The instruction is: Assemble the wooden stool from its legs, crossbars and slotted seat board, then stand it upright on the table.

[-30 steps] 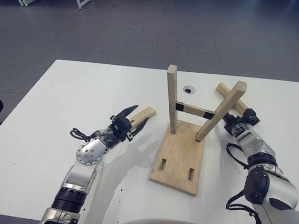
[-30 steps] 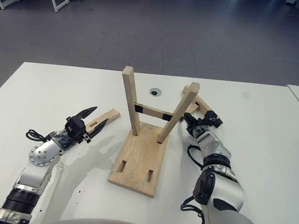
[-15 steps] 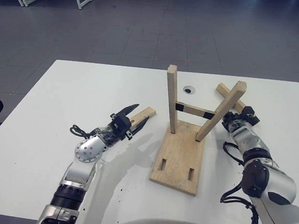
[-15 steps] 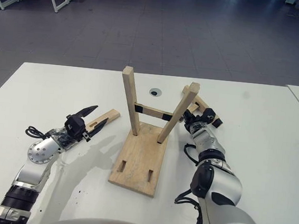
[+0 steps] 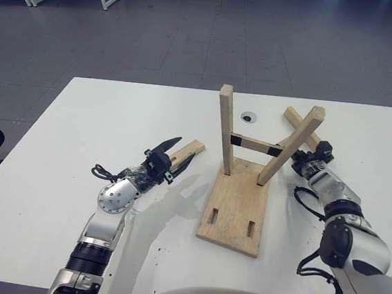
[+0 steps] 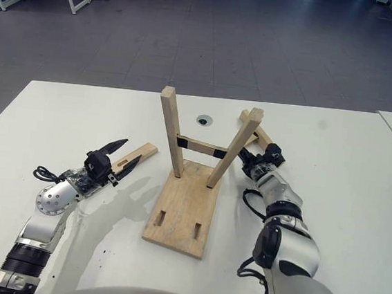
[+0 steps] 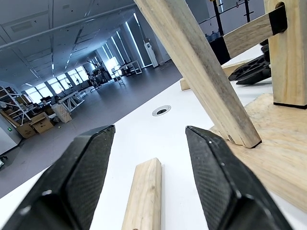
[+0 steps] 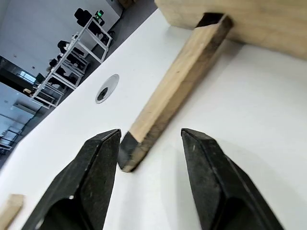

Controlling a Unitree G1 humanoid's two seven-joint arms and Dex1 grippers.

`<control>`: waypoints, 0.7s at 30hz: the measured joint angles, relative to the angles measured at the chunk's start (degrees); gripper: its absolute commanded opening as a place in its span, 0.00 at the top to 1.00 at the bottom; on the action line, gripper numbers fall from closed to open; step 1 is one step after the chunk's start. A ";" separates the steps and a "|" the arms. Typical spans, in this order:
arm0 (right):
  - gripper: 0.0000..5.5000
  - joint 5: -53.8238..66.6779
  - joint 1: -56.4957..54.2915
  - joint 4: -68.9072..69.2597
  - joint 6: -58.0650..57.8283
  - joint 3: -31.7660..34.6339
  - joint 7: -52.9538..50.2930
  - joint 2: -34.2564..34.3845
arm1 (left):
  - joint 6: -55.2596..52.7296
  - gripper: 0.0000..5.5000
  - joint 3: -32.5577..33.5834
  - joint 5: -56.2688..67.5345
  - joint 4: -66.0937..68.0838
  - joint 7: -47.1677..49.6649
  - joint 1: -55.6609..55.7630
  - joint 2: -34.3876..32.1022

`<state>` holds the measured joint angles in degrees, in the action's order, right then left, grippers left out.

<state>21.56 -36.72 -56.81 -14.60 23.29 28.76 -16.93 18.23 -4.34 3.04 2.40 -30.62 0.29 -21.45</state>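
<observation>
Against a second ago, found a small shift: right pincer (image 5: pixel 313 157) edged slightly closer to the leaning leg (image 5: pixel 290 145). Found its fingers spread, astride the dark-tipped end of a loose crossbar (image 8: pixel 168 108), not clamped on it. Found left pincer (image 5: pixel 184 148) where it was, toward the left side of the counter (image 5: pixel 79 129). Likewise spread wide, with the end of a loose leg (image 7: pixel 143 196) lying below its fingers, clear of both. Saw the loose crossbar moved slightly.

Counted one seat board (image 5: pixel 236 203), flat on mid-counter. Counted four legs: an upright leg (image 5: pixel 225 129) and the leaning leg standing in the board's far end, the loose leg at the left pincer, and a flat leg (image 5: pixel 297 119) near the far right edge. Counted two crossbars: a black-ended crossbar (image 5: pixel 255 145) joining the standing pair, and the loose crossbar plugged into the flat leg. Counted two empty slots (image 5: pixel 213 215) at the board's near end. One round hole (image 5: pixel 247 116) in the counter by the far edge.
</observation>
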 measured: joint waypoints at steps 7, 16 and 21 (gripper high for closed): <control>0.34 -11.01 11.09 20.35 5.40 -7.74 -4.67 -6.53 | -0.27 0.51 -0.02 -0.03 -0.67 0.75 -1.39 0.13; 0.29 -18.33 6.58 3.38 14.55 -12.13 -6.90 -10.56 | -0.34 0.51 -0.16 -0.05 -0.50 0.79 -1.13 0.13; 0.36 -21.85 1.10 -7.09 20.68 -15.76 -7.09 -9.26 | -0.35 0.51 -0.13 0.00 -0.37 0.53 -0.62 0.06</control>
<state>-0.29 -35.61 -63.89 6.08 7.53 21.67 -26.19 17.88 -4.47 3.04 2.03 -30.09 -0.33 -21.39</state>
